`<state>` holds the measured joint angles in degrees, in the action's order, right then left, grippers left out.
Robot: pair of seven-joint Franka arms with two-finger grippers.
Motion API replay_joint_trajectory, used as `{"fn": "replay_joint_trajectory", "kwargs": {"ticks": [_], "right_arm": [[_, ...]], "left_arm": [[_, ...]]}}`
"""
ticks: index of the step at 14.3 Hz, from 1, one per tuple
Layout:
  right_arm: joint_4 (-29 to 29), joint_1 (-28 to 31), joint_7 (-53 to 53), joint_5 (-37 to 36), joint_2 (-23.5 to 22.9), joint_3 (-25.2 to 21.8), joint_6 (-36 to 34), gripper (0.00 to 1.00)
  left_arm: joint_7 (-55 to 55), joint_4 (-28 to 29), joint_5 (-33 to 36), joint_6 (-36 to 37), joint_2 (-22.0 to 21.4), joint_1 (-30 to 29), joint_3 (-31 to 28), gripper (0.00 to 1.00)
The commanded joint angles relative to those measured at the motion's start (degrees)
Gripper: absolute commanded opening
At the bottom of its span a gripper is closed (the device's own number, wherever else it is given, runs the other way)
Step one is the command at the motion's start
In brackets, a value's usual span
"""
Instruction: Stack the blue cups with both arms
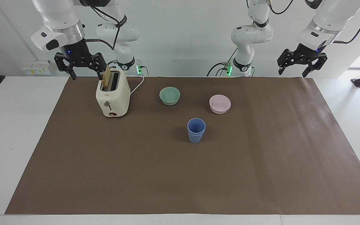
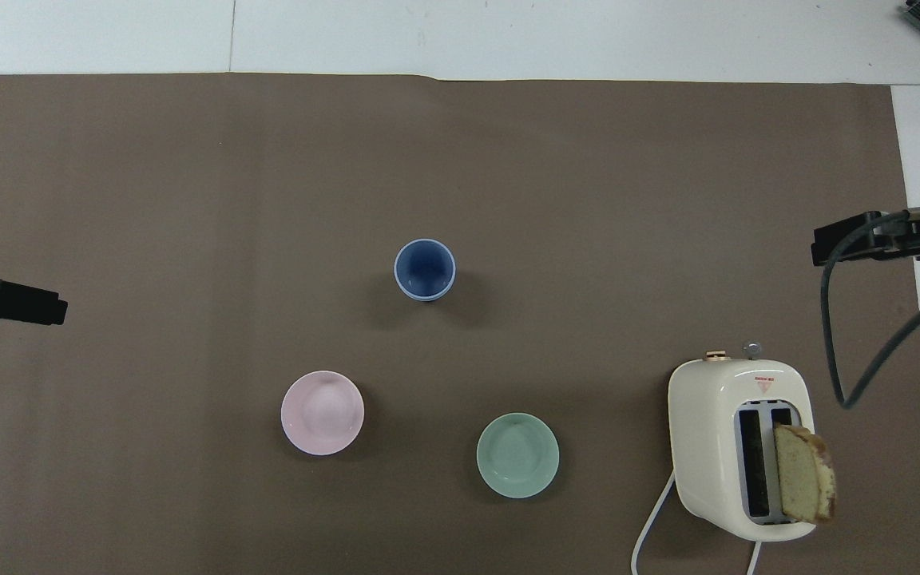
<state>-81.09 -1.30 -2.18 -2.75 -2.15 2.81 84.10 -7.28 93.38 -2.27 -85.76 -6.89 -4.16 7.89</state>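
The two blue cups stand nested one inside the other, upright, in the middle of the brown mat; they also show in the overhead view. My right gripper is open and empty, raised in the air beside the toaster's top, at the right arm's end of the mat; its tip shows in the overhead view. My left gripper is open and empty, raised over the mat at the left arm's end; its tip shows in the overhead view. Neither gripper is near the cups.
A cream toaster with a slice of bread in one slot stands near the right arm, its white cord trailing toward the robots. A mint-green bowl and a pale pink bowl sit nearer to the robots than the cups.
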Motion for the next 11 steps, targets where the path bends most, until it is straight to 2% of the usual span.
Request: {"fn": "replay_joint_trajectory", "kwargs": {"ticks": [1,11], "right_arm": [[-1.17,0.78,1.13,0.46,1.01,0.44,-0.25,1.0],[-1.35,1.21,1.3,0.64,1.1,0.35,-0.25,1.0]], "left_arm": [[-0.8,0.75,0.77,-0.63,-0.49,-0.15,0.11,1.0],[-0.8,0.75,0.77,-0.63,-0.58,-0.06,0.2,1.0]]}}
